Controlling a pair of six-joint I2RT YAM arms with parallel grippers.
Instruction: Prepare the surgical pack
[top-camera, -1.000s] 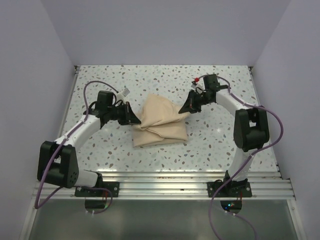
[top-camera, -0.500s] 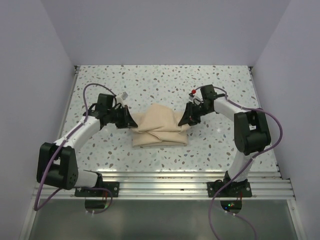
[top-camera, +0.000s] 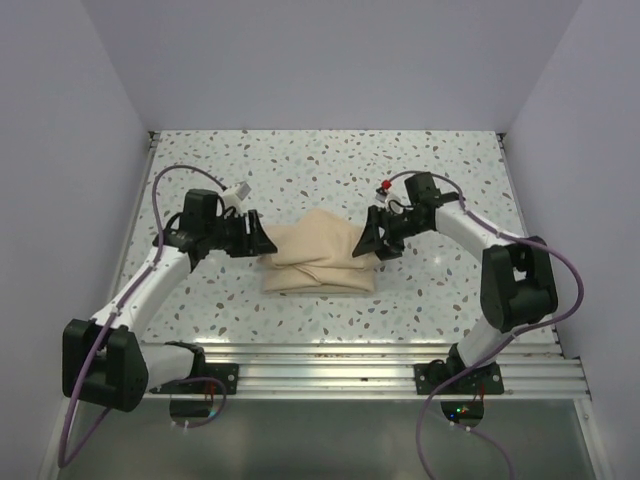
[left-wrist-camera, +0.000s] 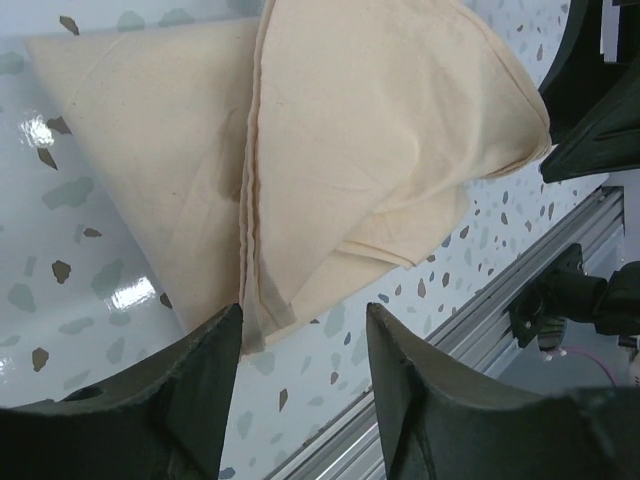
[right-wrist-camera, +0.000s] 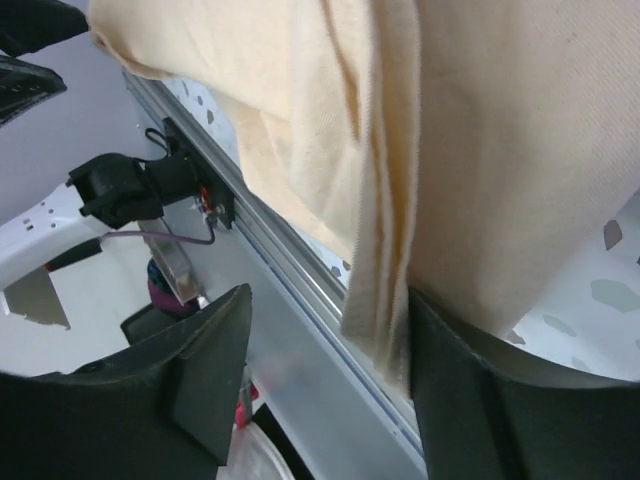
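A tan surgical pack, folded into a soft, layered bundle, lies in the middle of a speckled table. It looks light, limp and cloth-like. It would probably sag or come unfolded if lifted by a single layer, so the stacked hems at its left and right ends seem the best places to pinch. The left gripper sits at its left end and the right gripper at its right end. Both have their jaws apart, clamping nothing, with a fold edge reaching into each gap.
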